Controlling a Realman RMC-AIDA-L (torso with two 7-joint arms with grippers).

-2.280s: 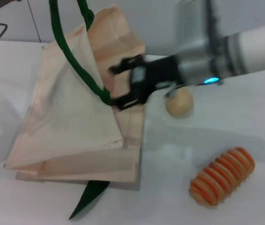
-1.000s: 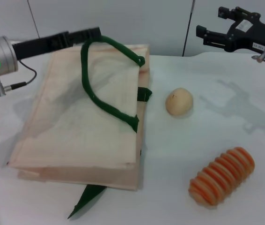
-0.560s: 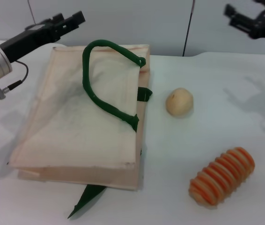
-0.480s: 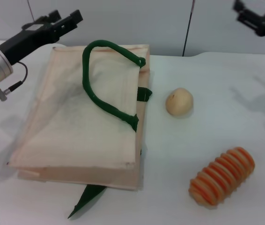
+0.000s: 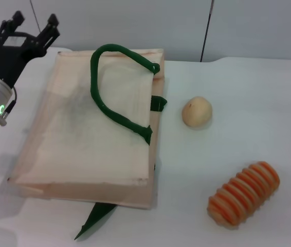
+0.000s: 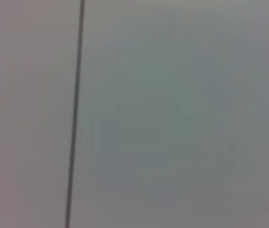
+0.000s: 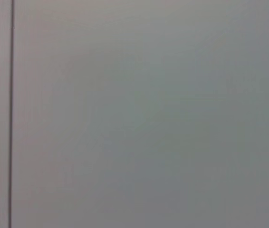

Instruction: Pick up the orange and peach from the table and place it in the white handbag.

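1. White handbag [image 5: 84,139]: lies flat on the worktop [image 5: 248,103], toward 9 o'clock; green strap handle [image 5: 115,82] looped over its upper face.
2. Left claw [image 5: 31,21]: raised at 10 o'clock, just off the bag's far corner, fingers spread apart, holding nothing.
3. Beige-yellow ball [image 5: 196,112]: near centre, just beside the bag's edge.
4. Ribbed orange-and-tan oblong [image 5: 243,194]: at 4 o'clock, well apart from the bag.
5. Orange, peach: not visible on the worktop.
6. Right claw: out of sight.
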